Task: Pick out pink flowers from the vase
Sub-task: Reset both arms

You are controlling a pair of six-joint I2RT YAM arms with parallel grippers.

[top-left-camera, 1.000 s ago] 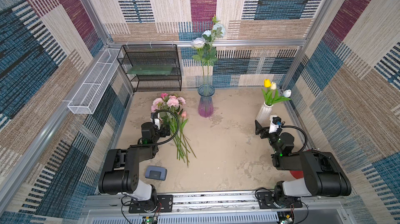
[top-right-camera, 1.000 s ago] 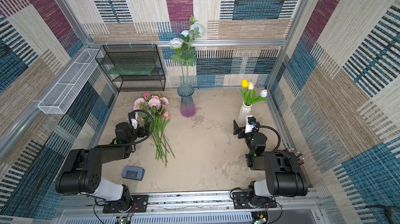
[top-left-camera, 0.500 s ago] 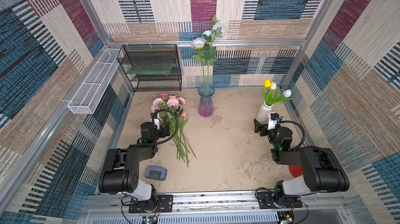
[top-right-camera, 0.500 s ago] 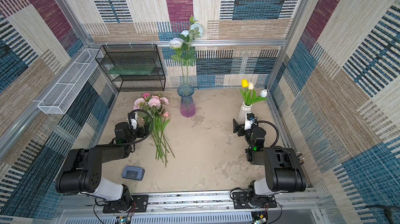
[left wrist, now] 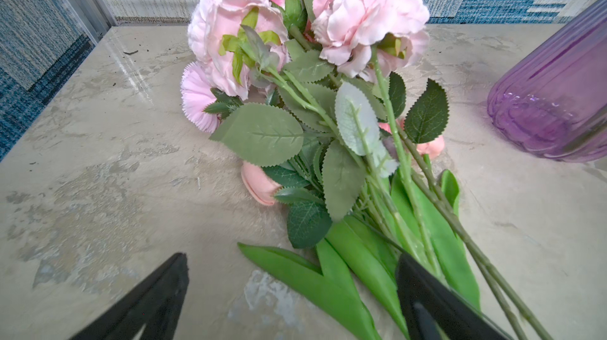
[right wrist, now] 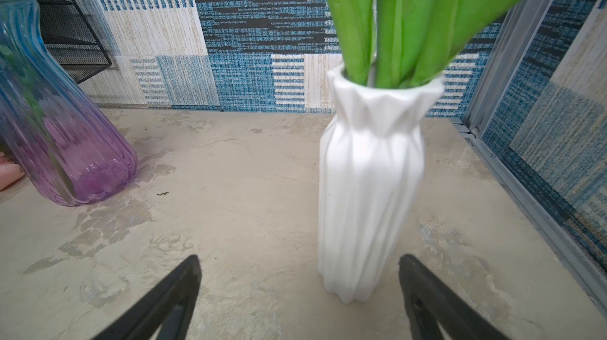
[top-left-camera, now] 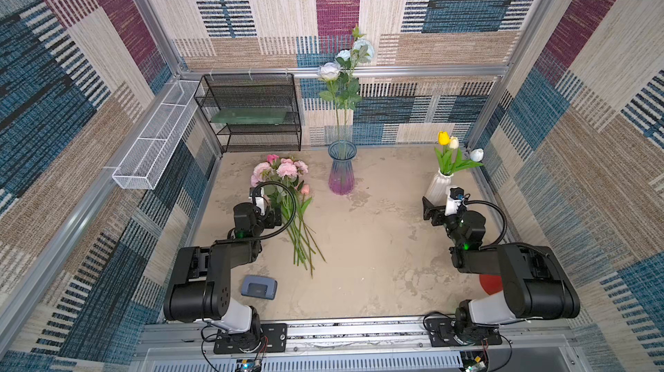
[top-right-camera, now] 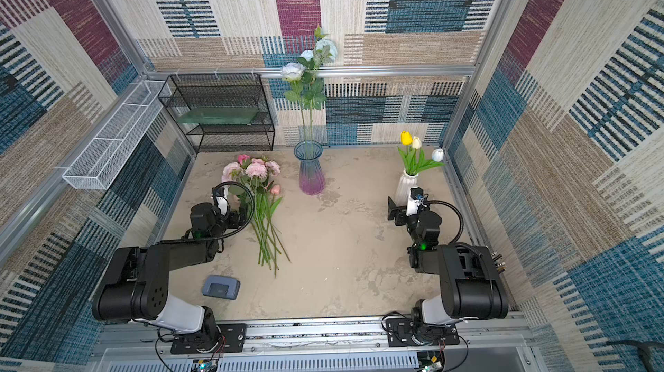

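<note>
My left gripper (left wrist: 292, 258) stands with its fingers spread wide and gripping nothing, low beside the pink flowers (top-left-camera: 284, 172), which lie in a loose bundle on the table (top-left-camera: 377, 244), blooms toward the black wire shelf (top-left-camera: 251, 111), just to the left of the purple glass vase (top-left-camera: 341, 172). My right gripper (right wrist: 299, 258) is just as wide and empty, facing the white vase (right wrist: 368, 174) of yellow and white tulips (top-left-camera: 447, 140).

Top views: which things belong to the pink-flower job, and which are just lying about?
Job: pink flowers, glass vase, white vase.
Lying about: black rack, wire basket, grey box, red disc.
</note>
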